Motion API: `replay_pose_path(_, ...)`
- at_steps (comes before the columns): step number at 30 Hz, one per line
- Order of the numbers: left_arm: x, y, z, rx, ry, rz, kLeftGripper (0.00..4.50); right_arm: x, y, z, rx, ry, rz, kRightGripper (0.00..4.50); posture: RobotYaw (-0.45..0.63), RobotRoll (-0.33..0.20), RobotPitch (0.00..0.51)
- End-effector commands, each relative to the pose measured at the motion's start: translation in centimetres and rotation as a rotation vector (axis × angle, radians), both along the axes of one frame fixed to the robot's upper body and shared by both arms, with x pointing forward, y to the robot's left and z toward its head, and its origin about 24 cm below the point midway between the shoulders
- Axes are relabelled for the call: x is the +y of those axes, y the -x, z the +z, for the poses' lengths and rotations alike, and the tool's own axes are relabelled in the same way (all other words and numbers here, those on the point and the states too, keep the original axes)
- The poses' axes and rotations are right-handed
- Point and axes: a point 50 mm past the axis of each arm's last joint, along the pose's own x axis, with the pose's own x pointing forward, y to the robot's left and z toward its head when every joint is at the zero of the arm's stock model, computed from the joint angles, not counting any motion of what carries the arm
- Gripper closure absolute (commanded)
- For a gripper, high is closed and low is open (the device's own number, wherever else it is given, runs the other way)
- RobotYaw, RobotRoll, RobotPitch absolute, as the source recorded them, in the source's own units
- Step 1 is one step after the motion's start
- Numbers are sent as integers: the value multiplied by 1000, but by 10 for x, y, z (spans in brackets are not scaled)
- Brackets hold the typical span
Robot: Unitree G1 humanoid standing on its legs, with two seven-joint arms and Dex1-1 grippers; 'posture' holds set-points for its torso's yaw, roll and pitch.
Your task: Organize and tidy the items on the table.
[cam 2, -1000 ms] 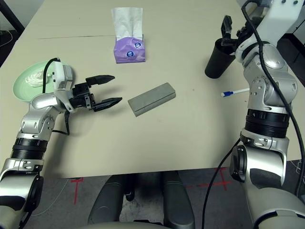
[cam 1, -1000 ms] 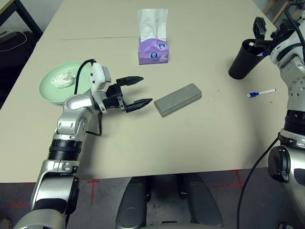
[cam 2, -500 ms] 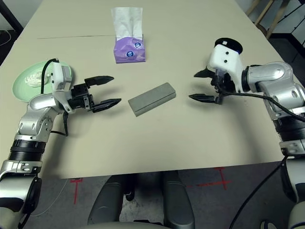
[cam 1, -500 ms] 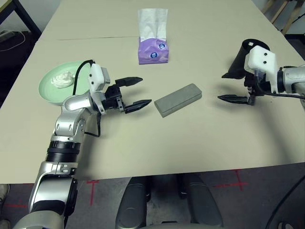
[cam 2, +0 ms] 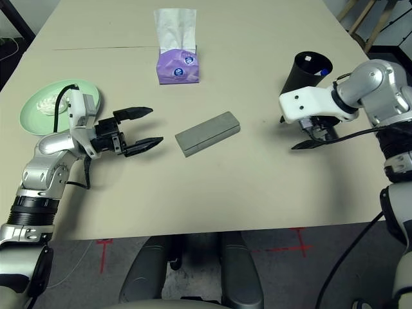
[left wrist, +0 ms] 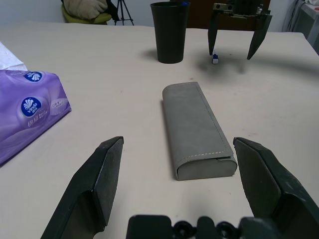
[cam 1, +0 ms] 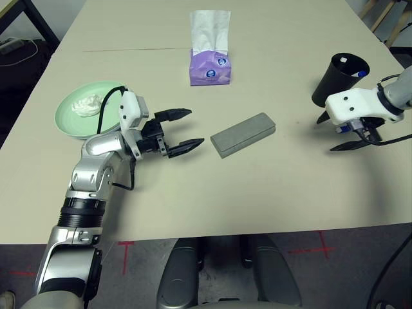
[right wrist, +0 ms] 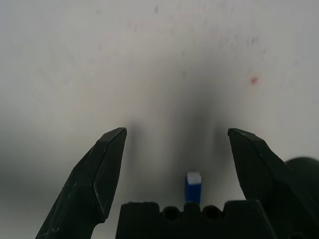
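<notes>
Your tabletop [cam 1: 193, 206] carries a loose spread of things, so there is tidying left to do. The green plate [cam 1: 69, 126] lies flat on the robot's left, partly behind the left arm, where it was a second ago.

The change is on the right. A second ago your right hand [cam 1: 325, 135] was up at the cup; now it has swung down over the tabletop in front of it, its fingers wide and gripping nothing. Your left hand [cam 1: 197, 126] is wide and empty too, and has hardly moved, its fingers pointing at the case.

The tissue pack [cam 1: 210, 68] stays at the far middle, a white sheet standing up from it. The black cup [cam 1: 330, 84] stands just beyond the right hand, with something blue and something white inside. The grey case [cam 1: 243, 135] lies slantwise near the middle, untouched. The white wad [cam 1: 86, 105] sits on the plate.

Smallest is the pen [right wrist: 193, 190], its blue cap end between the parted right fingers, deep toward the palm. So the pen looks like your next pickup, probably bound for the cup. You'd want to close squarely on it; a grip on the cap alone could let it roll or twist. Mind the cup, too: it's near enough to be knocked.
</notes>
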Motion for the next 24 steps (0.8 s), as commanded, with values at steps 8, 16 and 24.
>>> replay_pose_path(8, -9, 1, 11, -33, 7, -46, 0, -20, -2, 0, -6, 158, -19, 21, 76, 0, 288)
replay_pose_path(16, -17, 3, 9, -44, -8, -130, 0, -29, -6, -1, -81, 263, -43, 21, 65, 0, 294)
replay_pose_path(24, -18, 4, 7, -44, -16, -155, 0, -29, -12, -1, -128, 334, -33, 21, 63, 0, 304)
